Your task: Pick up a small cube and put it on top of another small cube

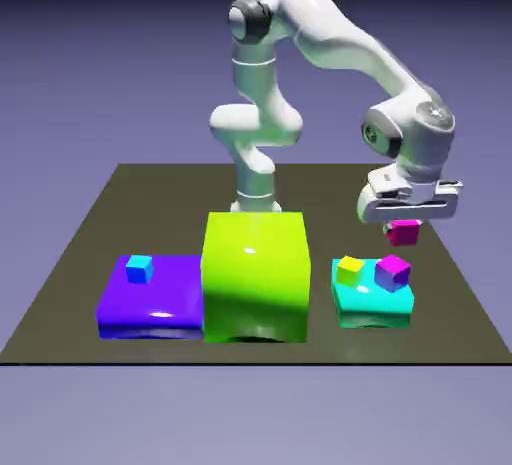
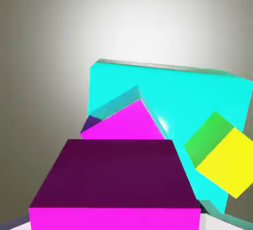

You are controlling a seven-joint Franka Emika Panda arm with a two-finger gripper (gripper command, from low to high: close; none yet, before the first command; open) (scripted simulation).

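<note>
In the exterior view the gripper (image 1: 407,221) hangs above the worktop (image 1: 90,223), its jaws clenched on the small magenta-pink cube (image 1: 404,233), carried just behind and above the cyan block (image 1: 372,305) that bears a small purple cube (image 1: 393,272) and a small yellow cube (image 1: 350,271). In the hand view the held cube (image 2: 116,179) fills the foreground over the cyan block (image 2: 192,90), the yellow cube (image 2: 232,162) to one side. Best to centre squarely over the chosen cube, descend slowly, and release only on contact.

Glossy magenta cube (image 1: 404,232) – matt dark table (image 1: 120,203)
</note>
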